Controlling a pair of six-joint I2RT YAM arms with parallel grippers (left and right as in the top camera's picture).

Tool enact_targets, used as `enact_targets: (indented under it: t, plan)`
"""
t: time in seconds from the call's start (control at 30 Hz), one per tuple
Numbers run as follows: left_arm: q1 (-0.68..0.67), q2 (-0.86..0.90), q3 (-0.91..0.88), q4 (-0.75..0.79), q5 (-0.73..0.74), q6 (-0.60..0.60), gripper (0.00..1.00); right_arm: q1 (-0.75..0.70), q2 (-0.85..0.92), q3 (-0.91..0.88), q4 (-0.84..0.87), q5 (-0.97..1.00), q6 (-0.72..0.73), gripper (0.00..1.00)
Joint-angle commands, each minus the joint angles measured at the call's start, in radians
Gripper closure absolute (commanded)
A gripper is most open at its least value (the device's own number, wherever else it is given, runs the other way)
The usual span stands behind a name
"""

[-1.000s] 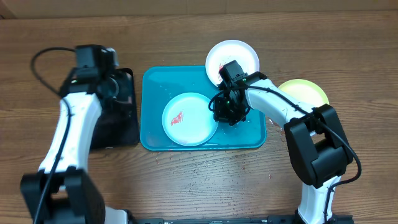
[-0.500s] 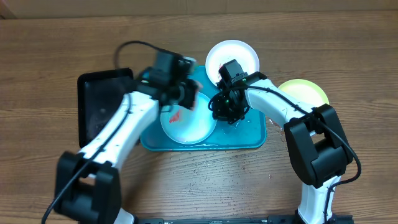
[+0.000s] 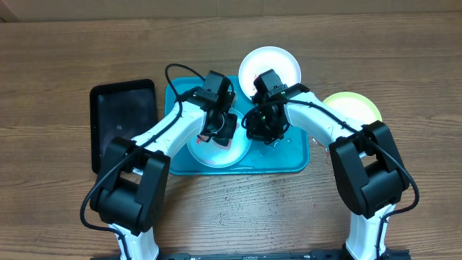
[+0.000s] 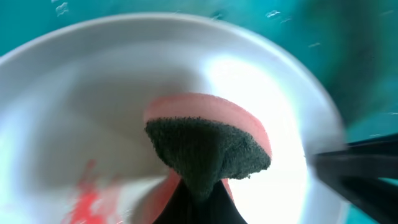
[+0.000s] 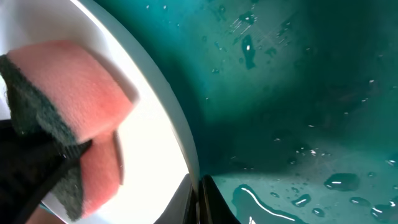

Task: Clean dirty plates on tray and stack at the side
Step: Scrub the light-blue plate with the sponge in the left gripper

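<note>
The left wrist view alone shows what the left gripper (image 4: 198, 208) carries: its fingers are clamped on a folded sponge (image 4: 208, 149), pink with a dark green scouring face, held low over the floor of the white plate (image 4: 74, 93). A red smear (image 4: 87, 196) lies on the plate just beside the sponge. From overhead the gripper's body covers most of this.

The right wrist view shows the right gripper (image 5: 200, 202). Its fingers are drawn nearly together on the plate's right rim, which runs down into them. The pink sponge fills that view's left side. To the right lies the wet floor of the tray (image 5: 298, 93), dotted with droplets (image 5: 339, 182). A dark bar at the right edge of the left wrist view sits at the same rim.

Only the overhead view gives the layout. Both grippers hang close together over the tray, the left above the plate's middle and the right at its right edge. This white plate lies in the tray, left of centre. Another white plate (image 3: 278, 61) overlaps the tray's far rim. The yellow plate (image 3: 357, 107) rests on the table (image 3: 404, 43) right of the tray, partly under the right arm. The black tray (image 3: 123, 119) sits just left of the tray, and the left arm crosses over its near corner
</note>
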Motion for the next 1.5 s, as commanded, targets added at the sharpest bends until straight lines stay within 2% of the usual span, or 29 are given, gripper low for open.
enact_targets:
  t: [0.0, 0.2, 0.4, 0.5, 0.57, 0.7, 0.9, 1.13, 1.33, 1.47]
  plan:
    - [0.015, 0.016, 0.013, -0.047, -0.189, -0.025, 0.96, 0.005, 0.005, 0.018, 0.005, -0.014, 0.005, 0.96]
    - [0.027, 0.015, 0.013, -0.129, -0.345, -0.026, 0.96, 0.005, 0.005, 0.018, 0.005, -0.013, 0.024, 0.96]
    - [0.072, 0.009, 0.046, -0.162, -0.352, -0.030, 0.96, 0.005, 0.005, 0.018, 0.005, -0.013, 0.024, 0.96]
    - [0.085, 0.005, 0.115, -0.223, -0.288, -0.034, 0.96, 0.005, 0.005, 0.018, 0.003, -0.013, 0.024, 0.96]
    - [0.083, 0.002, 0.196, -0.276, -0.179, -0.023, 0.96, 0.005, 0.005, 0.018, 0.002, -0.013, 0.024, 0.96]
    - [0.064, 0.000, 0.237, -0.261, 0.022, -0.013, 0.96, 0.005, 0.005, 0.018, 0.002, -0.013, 0.024, 0.96]
    - [0.027, 0.021, 0.204, -0.237, 0.013, -0.022, 0.96, 0.005, 0.005, 0.018, 0.002, -0.013, 0.024, 0.96]
    - [0.032, 0.035, 0.084, -0.196, -0.083, -0.043, 0.96, 0.005, 0.005, 0.018, 0.002, -0.014, 0.024, 0.96]
    - [0.054, 0.034, 0.042, -0.190, -0.327, -0.051, 0.96, 0.005, 0.005, 0.018, 0.002, -0.014, 0.024, 0.96]
    - [0.074, 0.034, 0.049, -0.190, -0.427, -0.070, 0.96, 0.005, 0.005, 0.018, 0.000, -0.014, 0.024, 0.97]
